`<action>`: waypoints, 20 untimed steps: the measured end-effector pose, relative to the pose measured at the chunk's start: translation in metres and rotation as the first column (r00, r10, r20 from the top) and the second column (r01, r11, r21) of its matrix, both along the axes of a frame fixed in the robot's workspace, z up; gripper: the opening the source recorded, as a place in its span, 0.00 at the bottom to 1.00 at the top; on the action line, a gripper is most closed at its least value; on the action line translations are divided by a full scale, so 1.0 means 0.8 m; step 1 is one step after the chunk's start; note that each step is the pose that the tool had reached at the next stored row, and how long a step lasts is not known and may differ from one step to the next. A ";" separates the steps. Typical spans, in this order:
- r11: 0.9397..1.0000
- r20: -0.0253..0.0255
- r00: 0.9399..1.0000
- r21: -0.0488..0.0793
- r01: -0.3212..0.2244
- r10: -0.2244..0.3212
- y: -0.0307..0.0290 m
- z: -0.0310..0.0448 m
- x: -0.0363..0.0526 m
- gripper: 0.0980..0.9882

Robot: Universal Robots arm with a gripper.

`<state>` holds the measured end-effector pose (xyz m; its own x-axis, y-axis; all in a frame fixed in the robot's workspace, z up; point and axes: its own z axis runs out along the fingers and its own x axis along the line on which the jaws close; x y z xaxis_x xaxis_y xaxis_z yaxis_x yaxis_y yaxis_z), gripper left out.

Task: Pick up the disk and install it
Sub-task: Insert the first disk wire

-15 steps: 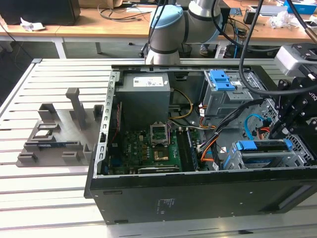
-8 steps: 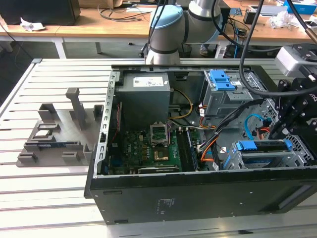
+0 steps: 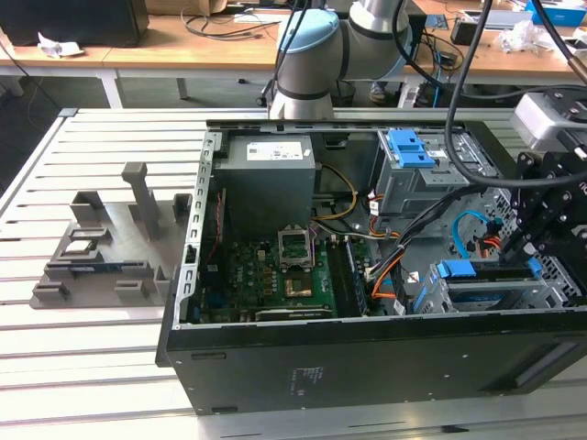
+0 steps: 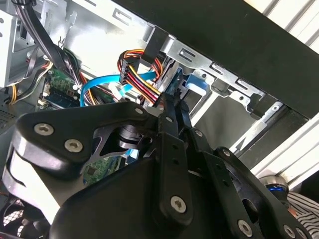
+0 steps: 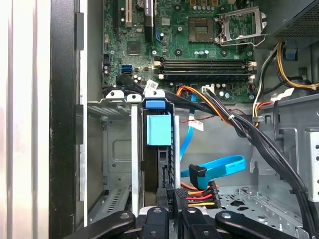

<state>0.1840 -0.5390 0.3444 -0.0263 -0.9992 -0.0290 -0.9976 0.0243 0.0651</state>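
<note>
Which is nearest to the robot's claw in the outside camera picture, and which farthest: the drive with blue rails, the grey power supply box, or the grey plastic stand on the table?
Measured from the gripper:
1. The disk, in its bay just below it, at the exterior view's right.
2. The power supply box, mid-case.
3. The grey stand, outside the case at the far left.

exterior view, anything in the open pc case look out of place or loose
Nothing looks damaged or spilled. The CPU socket on the green motherboard is open and empty, and orange and blue cables lie loose across the black computer case.
</note>
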 end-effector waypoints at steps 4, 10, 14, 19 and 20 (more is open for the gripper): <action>1.000 0.000 1.000 0.011 -0.003 0.003 -0.0004 -0.0015 0.000 0.08; 1.000 0.000 1.000 0.013 -0.005 0.005 -0.0028 -0.0018 0.000 0.08; 1.000 0.000 1.000 0.014 -0.006 0.006 -0.0054 -0.0019 0.000 0.08; 1.000 0.000 1.000 0.026 -0.007 0.007 -0.0062 -0.0030 0.000 0.08; 1.000 0.000 1.000 0.029 -0.007 0.007 -0.0061 -0.0035 0.000 0.08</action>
